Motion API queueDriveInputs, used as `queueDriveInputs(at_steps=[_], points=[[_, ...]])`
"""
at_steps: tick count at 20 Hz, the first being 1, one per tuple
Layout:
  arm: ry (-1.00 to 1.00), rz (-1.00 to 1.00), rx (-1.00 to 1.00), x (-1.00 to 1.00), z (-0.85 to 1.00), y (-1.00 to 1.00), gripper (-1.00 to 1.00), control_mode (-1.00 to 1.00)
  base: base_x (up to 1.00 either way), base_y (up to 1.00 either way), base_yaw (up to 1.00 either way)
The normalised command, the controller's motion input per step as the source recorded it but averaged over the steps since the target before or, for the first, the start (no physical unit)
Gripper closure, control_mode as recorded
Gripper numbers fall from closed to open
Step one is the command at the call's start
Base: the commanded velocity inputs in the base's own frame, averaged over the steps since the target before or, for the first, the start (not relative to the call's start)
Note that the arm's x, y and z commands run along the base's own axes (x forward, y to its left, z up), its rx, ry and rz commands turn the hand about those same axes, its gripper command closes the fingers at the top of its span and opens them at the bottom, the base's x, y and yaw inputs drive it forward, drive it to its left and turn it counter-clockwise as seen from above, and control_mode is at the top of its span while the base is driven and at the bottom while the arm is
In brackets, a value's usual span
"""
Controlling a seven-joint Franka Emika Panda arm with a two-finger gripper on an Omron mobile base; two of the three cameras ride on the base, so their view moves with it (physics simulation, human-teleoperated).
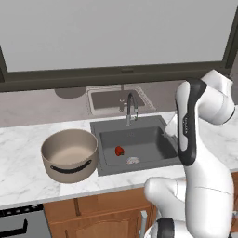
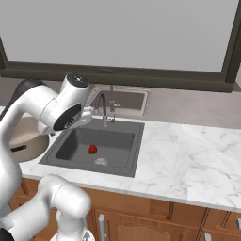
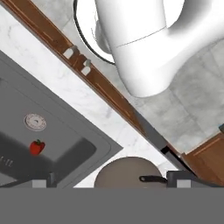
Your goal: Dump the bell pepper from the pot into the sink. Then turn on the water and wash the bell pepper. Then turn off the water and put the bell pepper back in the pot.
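At the left of the marble desk (image 1: 28, 158) stands the pot (image 1: 69, 155), upright near the front edge, its beige hollow open to view and one dark curved handle (image 1: 70, 169) facing the near side. Just right of it, with a narrow strip of marble between, lies the dark grey sink (image 1: 135, 144) sunk into the desk. The bell pepper (image 1: 119, 150) rests on the sink floor, left of middle, small and red; in the hand view its green stem shows (image 3: 37, 147). Just to its right and a little nearer sits the round metal drain (image 1: 133, 160), apart from the pepper. The curved grey faucet (image 1: 130, 108) rises at the far edge of the sink, its spout bending over the basin. Beyond it, in the shiny wall below the window, is a smaller, paler reflection of the sink. The white arm (image 1: 195, 135) rises at the right of the sink, its upper part bent over the sink's right rim. The fingers (image 3: 111, 183) stand wide apart with nothing between them, their dark tips at the bottom of the hand view, high above the pot's rim and handle. Wooden cabinet fronts (image 2: 155, 219) run below the desk.
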Motion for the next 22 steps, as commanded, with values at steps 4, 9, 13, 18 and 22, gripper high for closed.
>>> queueDriveInputs(at_steps=[4,9,13,18,22], points=[[0.02,0.20,0.00,0.00,0.00,0.42,-1.00,-1.00,0.00,0.00,0.00],[-0.03,0.59,0.00,0.05,0.00,0.52,-1.00,-1.00,0.00,0.00,0.00],[-0.14,0.68,-0.01,0.25,-0.08,0.47,-1.00,-1.00,0.00,0.00,0.00],[-0.16,0.67,-0.05,0.50,-0.09,0.29,-1.00,-1.00,0.00,0.00,0.00],[-0.19,0.64,-0.13,0.52,-0.03,0.09,-1.00,-1.00,0.00,0.00,0.00]])
